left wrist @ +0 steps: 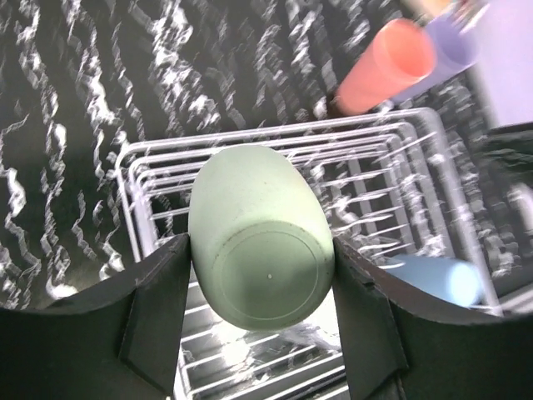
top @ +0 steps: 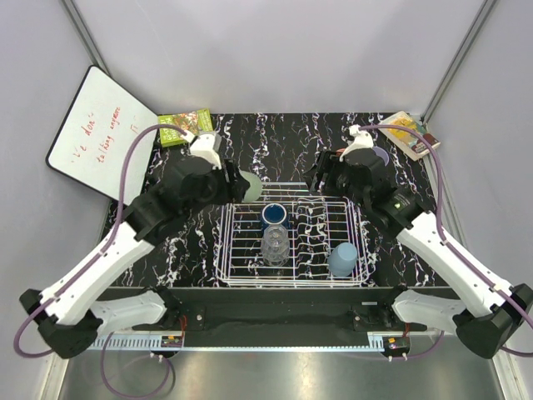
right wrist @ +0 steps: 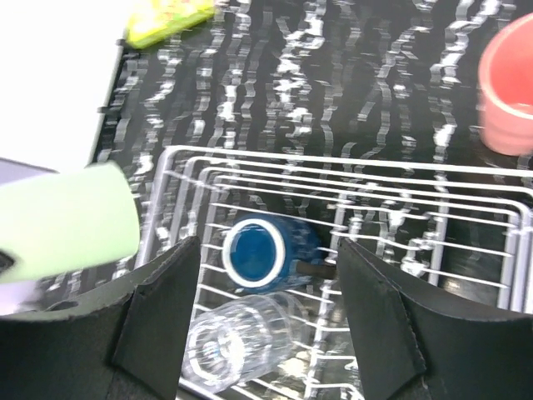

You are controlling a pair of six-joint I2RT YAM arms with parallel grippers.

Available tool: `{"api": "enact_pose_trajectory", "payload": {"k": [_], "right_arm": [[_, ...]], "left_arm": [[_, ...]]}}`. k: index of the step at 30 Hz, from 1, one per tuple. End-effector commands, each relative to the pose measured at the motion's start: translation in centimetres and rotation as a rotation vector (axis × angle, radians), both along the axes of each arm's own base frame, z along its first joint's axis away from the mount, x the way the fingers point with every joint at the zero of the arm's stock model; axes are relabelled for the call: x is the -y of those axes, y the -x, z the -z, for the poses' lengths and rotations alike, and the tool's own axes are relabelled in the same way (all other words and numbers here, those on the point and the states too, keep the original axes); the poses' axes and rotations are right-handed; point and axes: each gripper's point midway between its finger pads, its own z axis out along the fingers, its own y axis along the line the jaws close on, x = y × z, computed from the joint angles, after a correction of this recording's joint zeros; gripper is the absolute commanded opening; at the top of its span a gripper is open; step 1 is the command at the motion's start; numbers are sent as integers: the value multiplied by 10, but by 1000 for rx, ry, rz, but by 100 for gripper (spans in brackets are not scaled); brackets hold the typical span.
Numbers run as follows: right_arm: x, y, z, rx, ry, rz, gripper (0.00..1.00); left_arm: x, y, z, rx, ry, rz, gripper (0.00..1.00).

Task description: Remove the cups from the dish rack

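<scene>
My left gripper (left wrist: 260, 250) is shut on a pale green cup (left wrist: 258, 237) and holds it on its side above the far left corner of the white wire dish rack (top: 291, 282). In the top view this cup (top: 251, 185) sits just beyond the rack's edge. Inside the rack lie a dark blue cup (right wrist: 262, 250), a clear glass (right wrist: 241, 342) and a light blue-grey cup (top: 342, 259). My right gripper (right wrist: 266, 246) is open above the rack's far right side, holding nothing. A salmon-pink cup (left wrist: 387, 67) and a lavender cup (left wrist: 454, 42) stand on the table beyond the rack.
A whiteboard (top: 96, 133) leans at the back left, with a green packet (top: 185, 127) beside it. A yellow-and-red booklet (top: 408, 132) lies at the back right corner. The table (top: 275, 150) is black with white marbling, enclosed by pale walls.
</scene>
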Motion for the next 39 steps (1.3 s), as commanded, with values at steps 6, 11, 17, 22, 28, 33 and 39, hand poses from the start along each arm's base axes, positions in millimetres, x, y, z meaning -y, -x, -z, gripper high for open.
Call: {"api": "enact_pose_trajectory", "payload": {"k": [6, 11, 17, 22, 28, 33, 39], "right_arm": [[-35, 18, -46, 91, -231, -162, 75], [-46, 34, -66, 146, -355, -252, 75], [-55, 49, -78, 182, -460, -337, 75], [-63, 57, -81, 190, -522, -393, 76], [-67, 58, -84, 206, -538, -416, 75], [-73, 53, -85, 216, -544, -431, 75], [-92, 52, -90, 195, -601, -513, 70]], "left_arm": [[33, 2, -52, 169, 411, 202, 0], [33, -5, -41, 101, 618, 281, 0], [35, -4, -51, 119, 860, 422, 0], [39, 8, -73, 163, 1033, 578, 0], [44, 14, -72, 130, 1096, 669, 0], [46, 19, -70, 112, 1087, 694, 0], [47, 21, -61, 79, 1079, 703, 0]]}}
